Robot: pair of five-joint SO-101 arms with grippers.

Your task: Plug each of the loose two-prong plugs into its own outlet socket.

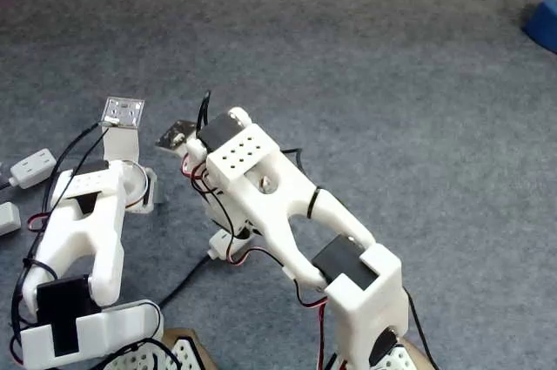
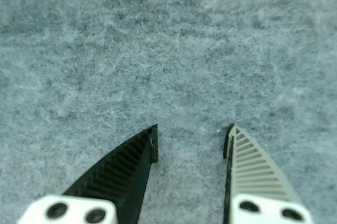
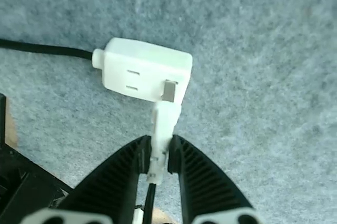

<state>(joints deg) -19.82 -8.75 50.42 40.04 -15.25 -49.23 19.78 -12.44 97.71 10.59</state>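
My right gripper is shut on a white two-prong plug, its black fingers pinching the plug's body. The plug's metal prong touches the edge of a white outlet block with two slots, which lies on the grey carpet on a black cord. In the high view that block peeks out under the right arm. My left gripper hangs open over bare carpet with nothing between its fingers. The left arm stands at the left.
Another white outlet block and a further white piece lie at the left edge, beside the left arm. A blue object sits at the far right. Wooden base boards lie under the arms. Grey carpet stretches open beyond.
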